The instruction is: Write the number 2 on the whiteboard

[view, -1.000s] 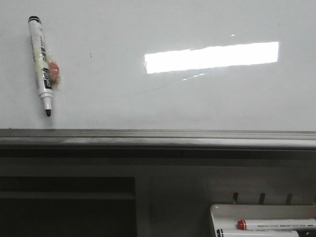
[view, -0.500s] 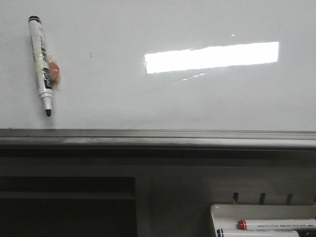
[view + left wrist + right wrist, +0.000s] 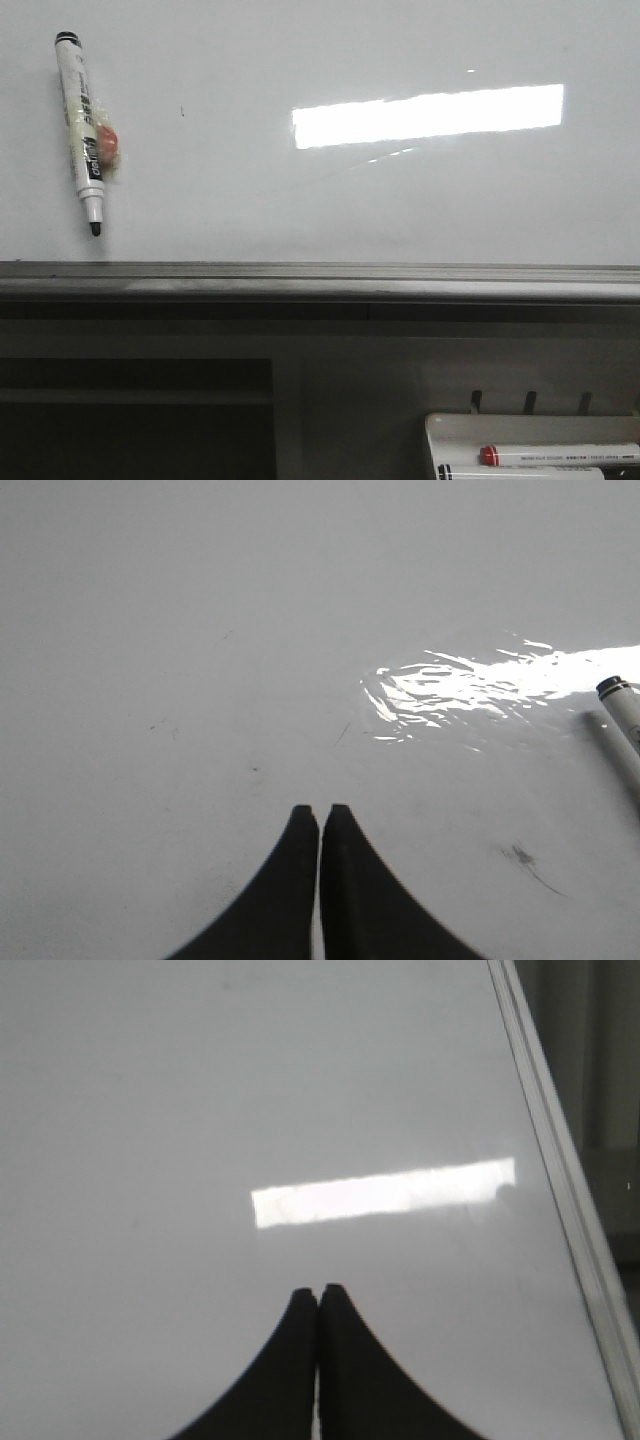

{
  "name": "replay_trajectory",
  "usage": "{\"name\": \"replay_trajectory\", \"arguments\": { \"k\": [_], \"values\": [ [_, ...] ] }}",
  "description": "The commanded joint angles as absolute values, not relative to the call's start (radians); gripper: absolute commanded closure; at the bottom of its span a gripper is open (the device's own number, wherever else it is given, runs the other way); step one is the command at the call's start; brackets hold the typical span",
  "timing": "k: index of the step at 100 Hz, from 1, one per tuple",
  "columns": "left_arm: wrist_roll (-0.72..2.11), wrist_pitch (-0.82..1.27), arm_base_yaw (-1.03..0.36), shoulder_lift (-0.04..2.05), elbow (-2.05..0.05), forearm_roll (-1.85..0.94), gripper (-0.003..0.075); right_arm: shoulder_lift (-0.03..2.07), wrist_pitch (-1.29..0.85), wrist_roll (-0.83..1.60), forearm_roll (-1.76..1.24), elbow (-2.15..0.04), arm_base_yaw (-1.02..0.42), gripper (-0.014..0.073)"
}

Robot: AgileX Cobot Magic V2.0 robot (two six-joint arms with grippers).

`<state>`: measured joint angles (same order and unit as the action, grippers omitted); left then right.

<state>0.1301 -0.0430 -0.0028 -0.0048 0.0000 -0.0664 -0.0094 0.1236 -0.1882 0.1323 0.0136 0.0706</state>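
The whiteboard (image 3: 400, 200) fills the front view, glossy white with a bright light reflection. The number 2 is out of view; I see only faint specks and smudges (image 3: 525, 858) on the board. A white marker (image 3: 85, 130) with a black tip lies uncapped on the board at the far left, an orange lump (image 3: 107, 143) taped to its barrel. Its black-ringed end (image 3: 622, 715) shows in the left wrist view. My left gripper (image 3: 320, 810) hangs over bare board, shut and empty, apart from the marker. My right gripper (image 3: 319, 1290) is also shut and empty above the board.
A grey metal rail (image 3: 320, 280) runs along the board's near edge and also shows in the right wrist view (image 3: 560, 1190). Below it at the right, a small white tray (image 3: 450, 430) holds a red-capped marker (image 3: 560, 456) and a black-banded one.
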Motion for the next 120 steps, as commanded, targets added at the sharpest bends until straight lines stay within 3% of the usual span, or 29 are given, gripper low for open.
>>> {"name": "replay_trajectory", "arguments": {
  "k": [1, 13, 39, 62, 69, 81, 88, 100, 120],
  "values": [
    [0.120, -0.127, -0.002, -0.030, 0.006, -0.112, 0.0741, -0.030, 0.104, -0.281, 0.136, -0.023, 0.077, 0.0644],
    [0.120, -0.093, -0.002, -0.011, -0.036, -0.223, 0.0741, -0.004, -0.087, -0.317, 0.124, -0.123, 0.077, 0.0643],
    [0.120, 0.122, 0.000, 0.130, -0.268, -0.134, 0.0741, 0.168, -0.421, -0.316, 0.094, -0.367, 0.077, 0.0643],
    [0.120, 0.151, -0.005, 0.231, -0.351, -0.146, 0.0734, 0.261, -0.522, -0.316, 0.051, -0.475, 0.077, 0.0643],
    [0.120, 0.145, -0.023, 0.242, -0.351, -0.161, 0.0661, 0.261, -0.528, -0.316, 0.026, -0.473, 0.077, 0.0643],
    [0.120, 0.067, -0.056, 0.249, -0.345, -0.195, 0.0377, 0.261, -0.545, -0.316, 0.010, -0.473, 0.075, 0.0643],
    [0.120, -0.043, -0.071, 0.261, -0.325, -0.202, 0.0271, 0.261, -0.533, -0.317, -0.006, -0.473, 0.067, 0.0643],
    [0.120, -0.105, -0.077, 0.289, -0.317, -0.201, 0.0257, 0.261, -0.543, -0.265, -0.057, -0.473, 0.046, 0.0643],
    [0.120, -0.089, -0.175, 0.349, -0.317, -0.202, 0.0270, 0.261, -0.579, 0.211, -0.308, -0.473, 0.014, 0.0643]
  ]
}}
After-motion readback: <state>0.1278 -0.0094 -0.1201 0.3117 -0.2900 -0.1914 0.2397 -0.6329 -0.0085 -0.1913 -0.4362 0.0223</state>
